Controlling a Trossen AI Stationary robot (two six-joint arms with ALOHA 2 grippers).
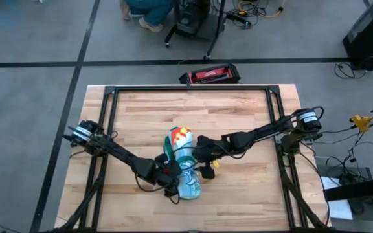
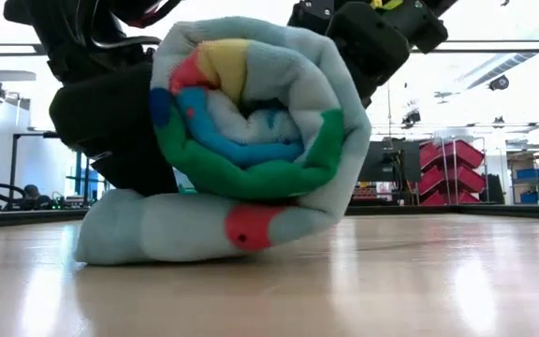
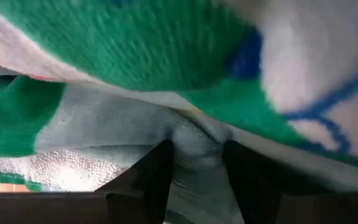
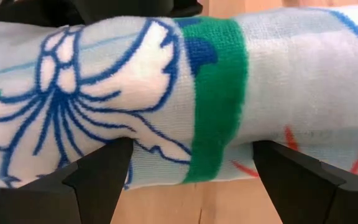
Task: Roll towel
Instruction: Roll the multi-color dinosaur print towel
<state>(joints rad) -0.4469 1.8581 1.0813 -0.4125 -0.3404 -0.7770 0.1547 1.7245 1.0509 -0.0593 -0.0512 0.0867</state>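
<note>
The towel [image 1: 183, 165] lies near the table's [image 1: 251, 116] middle, already a thick spiral (a loose tail trails at its foot). My left gripper [image 3: 194, 168] pinches a fold of it; my right gripper [image 4: 191, 168] stands spread wide against the roll, gripping nothing. Bare wood lies all around, edges well apart.

No text, label, brand, number or sign can be read anywhere. The towel [image 4: 166, 93] carries only printed cartoon shapes, without letters, and the red case [image 1: 210, 74] on the floor beyond the bench's far edge shows markings too small to read.
</note>
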